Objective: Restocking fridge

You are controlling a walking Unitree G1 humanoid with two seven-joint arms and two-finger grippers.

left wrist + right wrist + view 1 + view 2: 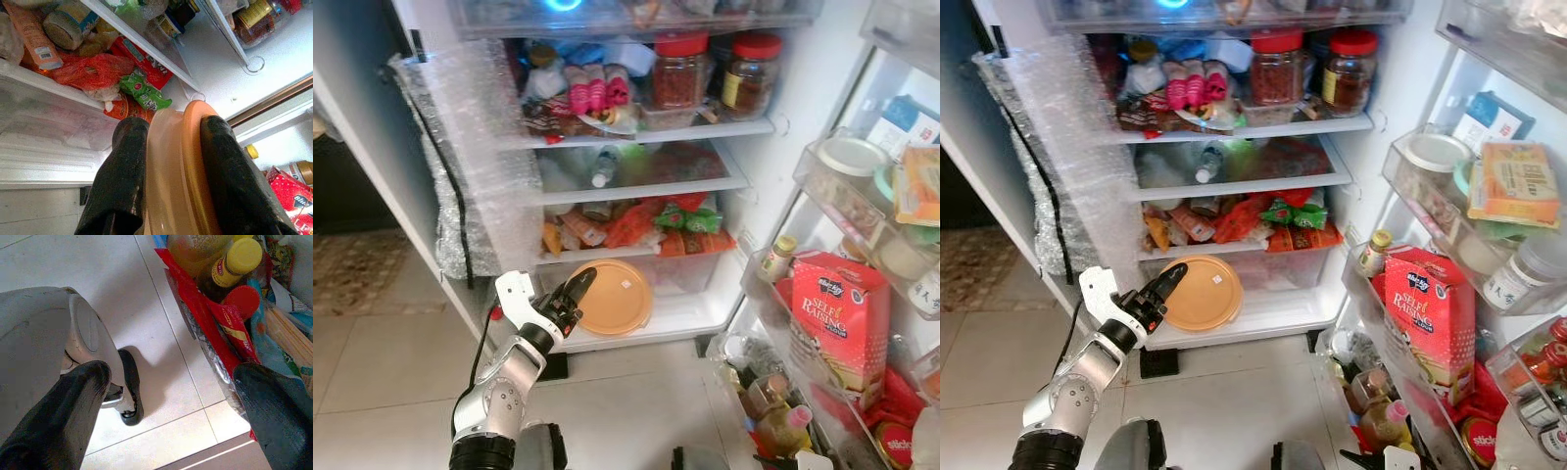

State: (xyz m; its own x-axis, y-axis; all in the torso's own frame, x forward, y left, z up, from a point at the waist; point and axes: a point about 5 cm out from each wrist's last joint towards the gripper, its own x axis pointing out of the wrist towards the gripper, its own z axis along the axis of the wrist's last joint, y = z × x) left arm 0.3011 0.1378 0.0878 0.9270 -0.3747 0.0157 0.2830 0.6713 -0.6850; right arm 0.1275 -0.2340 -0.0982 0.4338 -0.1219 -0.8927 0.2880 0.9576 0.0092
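fridge [773, 127] open, left gripper [168, 147] clamps orange container [610, 297].

A home kitchen: open, crammed fridge [783, 137], flour box [837, 318] in its door, tiled floor [626, 411]

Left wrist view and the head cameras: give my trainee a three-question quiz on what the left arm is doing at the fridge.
1. True or false: the left end effector is shut on the orange lidded container.
2. What colour are the lids of the two jars on the upper shelf?
3. The self-raising flour box sits: A) in a door rack, B) on the floor, C) in the drawer.

Key: 1 true; 2 red; 3 A.
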